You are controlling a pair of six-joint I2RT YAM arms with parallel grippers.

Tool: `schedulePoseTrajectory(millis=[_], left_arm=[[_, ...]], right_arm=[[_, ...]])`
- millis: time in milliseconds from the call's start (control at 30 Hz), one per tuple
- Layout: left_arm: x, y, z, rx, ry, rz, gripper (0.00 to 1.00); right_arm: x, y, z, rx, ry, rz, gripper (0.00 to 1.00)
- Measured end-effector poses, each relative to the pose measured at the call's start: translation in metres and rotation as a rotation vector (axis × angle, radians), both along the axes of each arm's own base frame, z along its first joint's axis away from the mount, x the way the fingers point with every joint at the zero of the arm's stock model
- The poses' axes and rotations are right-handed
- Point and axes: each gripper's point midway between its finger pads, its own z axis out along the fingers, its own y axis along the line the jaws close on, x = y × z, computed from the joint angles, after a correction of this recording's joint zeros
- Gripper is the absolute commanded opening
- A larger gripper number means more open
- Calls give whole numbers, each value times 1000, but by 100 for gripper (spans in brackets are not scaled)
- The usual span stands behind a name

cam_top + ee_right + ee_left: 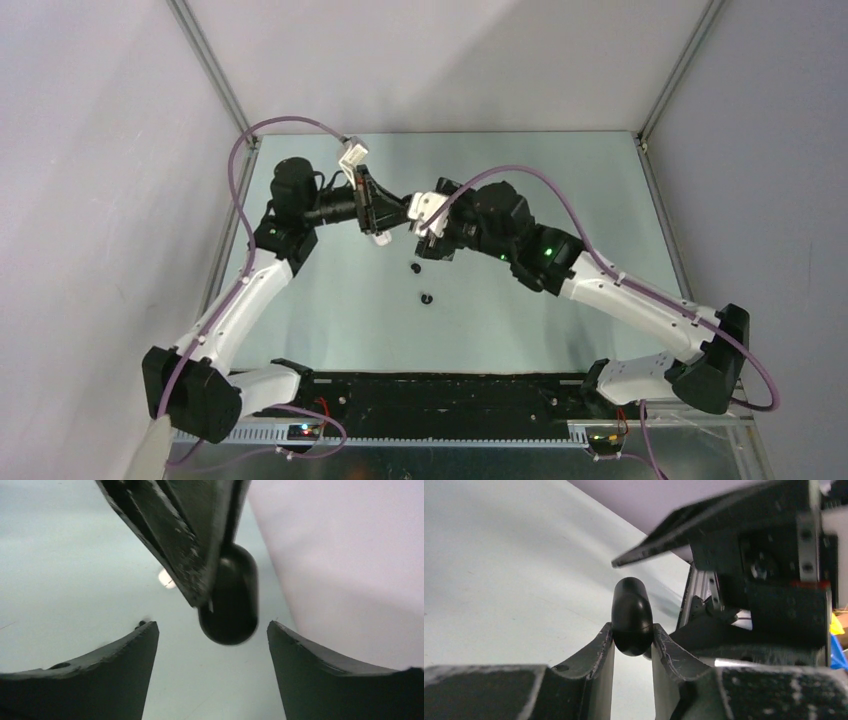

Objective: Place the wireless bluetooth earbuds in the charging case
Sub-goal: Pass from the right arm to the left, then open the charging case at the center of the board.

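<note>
Clamped on the black charging case (pixel 630 605) with the left gripper (pixel 632 630); spread wide with the right gripper (pixel 212 625), facing that case; seen from above and from the right wrist: two black earbuds (pixel 415 268) lying on the tabletop (pixel 500 330) near both; from the same two views, a white blob (pixel 167 577), too blurred to name.

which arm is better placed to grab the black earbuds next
Right: the right gripper is open and empty, close to the black earbuds, while the left gripper is shut on the black charging case.
</note>
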Motion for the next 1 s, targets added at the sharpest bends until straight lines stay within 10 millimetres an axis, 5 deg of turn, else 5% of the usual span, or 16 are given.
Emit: schedulePoseTrajectory(millis=[133, 267, 333, 433, 733, 1000], left_arm=[[-15, 8, -2, 9, -124, -34, 0], [-34, 19, -8, 32, -292, -85, 0], [-36, 27, -13, 49, -367, -94, 0], [-28, 39, -21, 79, -451, -85, 0], [-30, 39, -22, 98, -585, -135, 0], [-35, 36, -25, 93, -605, -167, 0]], right_arm=[[-4, -15, 10, 30, 195, 26, 88], [2, -31, 57, 151, 380, 79, 85], [3, -40, 65, 186, 446, 115, 84], [-4, -42, 55, 181, 532, 177, 81], [-40, 10, 17, 96, 652, 379, 78], [-25, 27, 4, 91, 640, 349, 75]])
